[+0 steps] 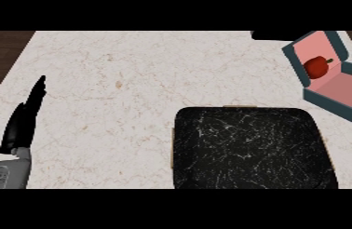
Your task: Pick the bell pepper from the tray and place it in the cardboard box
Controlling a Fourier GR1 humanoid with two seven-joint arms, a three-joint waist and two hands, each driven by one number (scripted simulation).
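Where the counter comes closest, at the low left, a grey forearm rises from the edge and ends in the black left hand. Its fingers are straight and pressed close together, pointing up and away like a thin blade, and they hold nothing. To its right, also close, sits the tray, a big dark square with round corners. It is black with thin white scratchy lines all over, like stone, and a thin tan rim peeks out along its top and left side. Under both spreads the counter, flat and pale, creamy white with faint brown veins like marble. Far off at the right edge stands the box, well apart from the hand and turned at a slant. It has blue-green outer walls and a smooth pink inside. The bell pepper lies inside the box, in the upper pink part. It is small, round and shiny red, with a little green stem on top
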